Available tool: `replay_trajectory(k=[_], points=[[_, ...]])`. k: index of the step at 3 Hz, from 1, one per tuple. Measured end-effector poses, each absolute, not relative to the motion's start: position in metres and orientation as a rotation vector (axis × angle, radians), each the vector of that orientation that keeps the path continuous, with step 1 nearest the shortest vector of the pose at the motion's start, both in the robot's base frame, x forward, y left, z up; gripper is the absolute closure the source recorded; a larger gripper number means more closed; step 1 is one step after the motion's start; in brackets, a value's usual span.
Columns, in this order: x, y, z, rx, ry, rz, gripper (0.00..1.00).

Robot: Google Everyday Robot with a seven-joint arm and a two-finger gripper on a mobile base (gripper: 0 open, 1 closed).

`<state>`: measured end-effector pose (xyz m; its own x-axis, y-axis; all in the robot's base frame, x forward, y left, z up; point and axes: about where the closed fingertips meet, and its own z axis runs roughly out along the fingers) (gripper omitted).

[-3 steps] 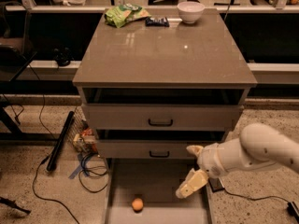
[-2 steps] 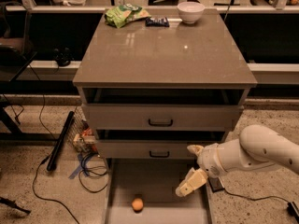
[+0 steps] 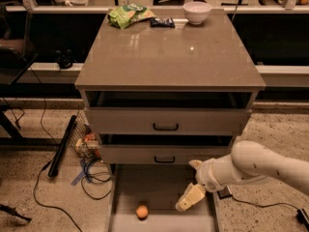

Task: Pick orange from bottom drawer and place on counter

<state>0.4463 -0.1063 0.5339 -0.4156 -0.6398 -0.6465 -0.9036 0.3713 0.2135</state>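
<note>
The orange (image 3: 142, 211) lies on the floor of the pulled-out bottom drawer (image 3: 159, 190), near its front. The counter (image 3: 169, 52) is the glossy grey-brown top of the three-drawer cabinet. My gripper (image 3: 192, 182) hangs over the right side of the bottom drawer, to the right of the orange and a little above it, apart from it. One cream finger (image 3: 190, 197) points down toward the drawer floor and another nub (image 3: 195, 164) shows near the middle drawer's front. It holds nothing.
A white bowl (image 3: 196, 12), a green chip bag (image 3: 129, 15) and a dark snack bar (image 3: 162, 21) sit at the counter's back edge. The two upper drawers have dark handles (image 3: 165, 126). Cables (image 3: 94, 175), a black bar (image 3: 62, 146) and clutter lie on the floor at left.
</note>
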Motion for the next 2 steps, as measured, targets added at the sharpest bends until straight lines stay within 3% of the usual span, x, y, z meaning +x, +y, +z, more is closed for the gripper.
replay_trajectory(k=[2], points=[[0.479,-0.112,0.403,-1.317,2.180,0.520,0.00]])
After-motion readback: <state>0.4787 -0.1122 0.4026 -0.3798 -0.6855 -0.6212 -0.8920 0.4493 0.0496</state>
